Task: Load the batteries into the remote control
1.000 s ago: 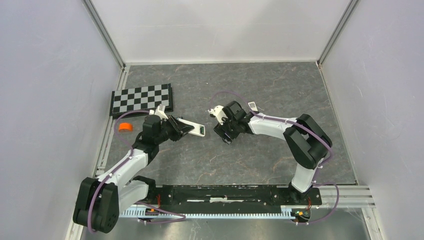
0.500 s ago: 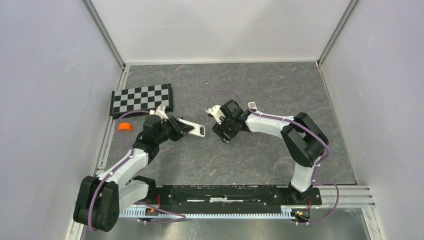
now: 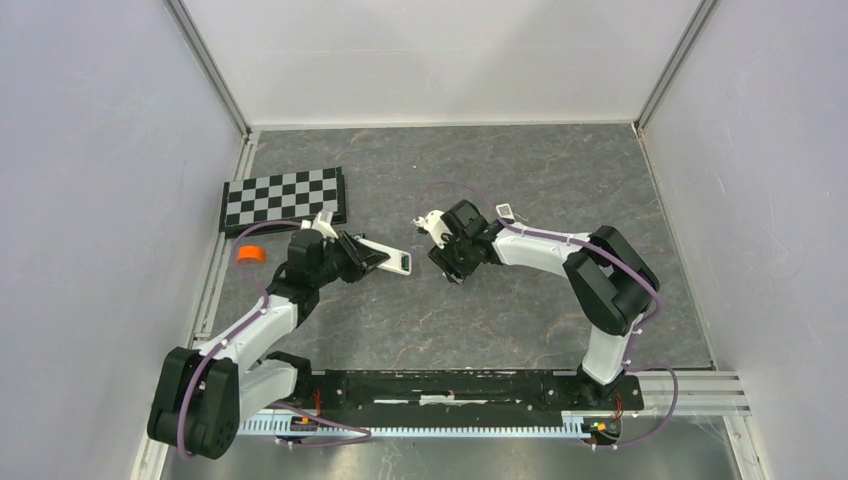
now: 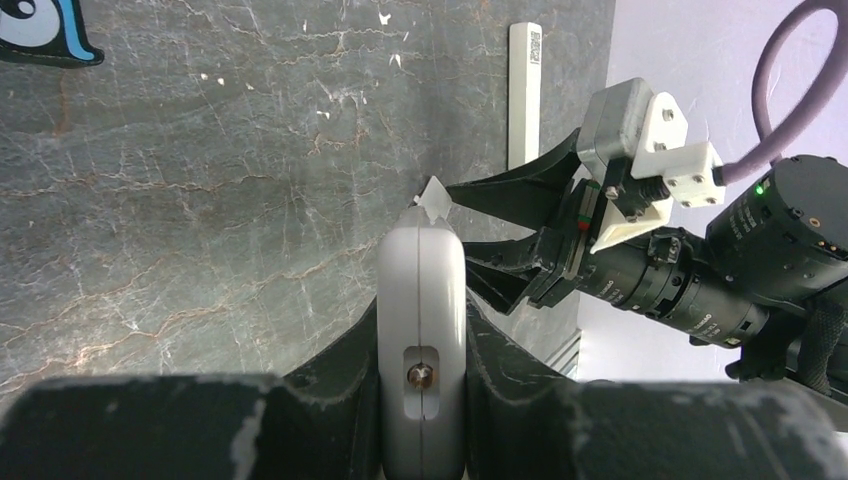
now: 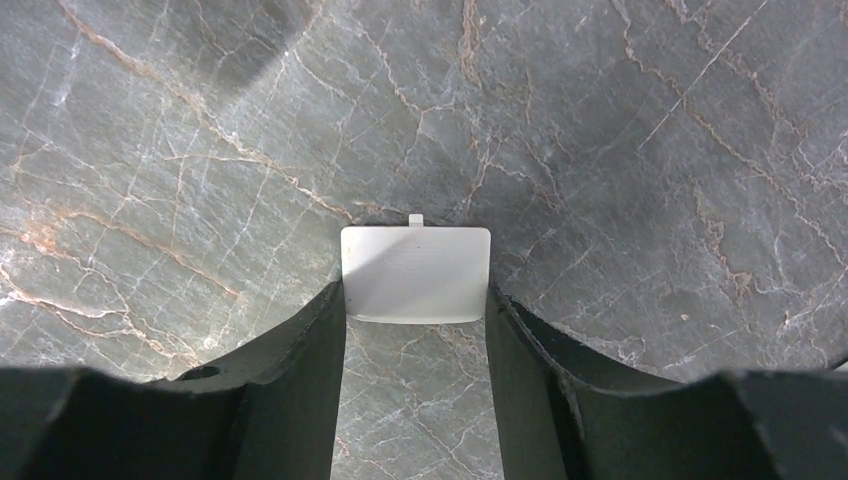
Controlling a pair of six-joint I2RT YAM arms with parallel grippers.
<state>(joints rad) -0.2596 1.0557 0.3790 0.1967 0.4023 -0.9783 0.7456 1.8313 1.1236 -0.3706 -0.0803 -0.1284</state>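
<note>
My left gripper (image 3: 372, 254) is shut on the white remote control (image 3: 388, 257) and holds it above the table, pointing right. In the left wrist view the remote (image 4: 421, 300) stands edge-on between the fingers, with a small metal contact in a slot. My right gripper (image 3: 447, 268) is shut on a small white battery cover (image 5: 415, 272), pinched by its side edges at the fingertips just above the table. The right gripper sits a short gap to the right of the remote's tip and also shows in the left wrist view (image 4: 520, 235). No batteries are visible in any view.
A small white strip with a printed code (image 3: 507, 211) lies behind the right gripper and also shows in the left wrist view (image 4: 525, 95). An orange tape roll (image 3: 250, 254) and a checkerboard (image 3: 285, 198) lie at the left. Walls enclose the grey marble table (image 3: 520, 160).
The left gripper has kept the remote in place; its tip showed a dark opening before and still does. The right gripper closed on the cover.
</note>
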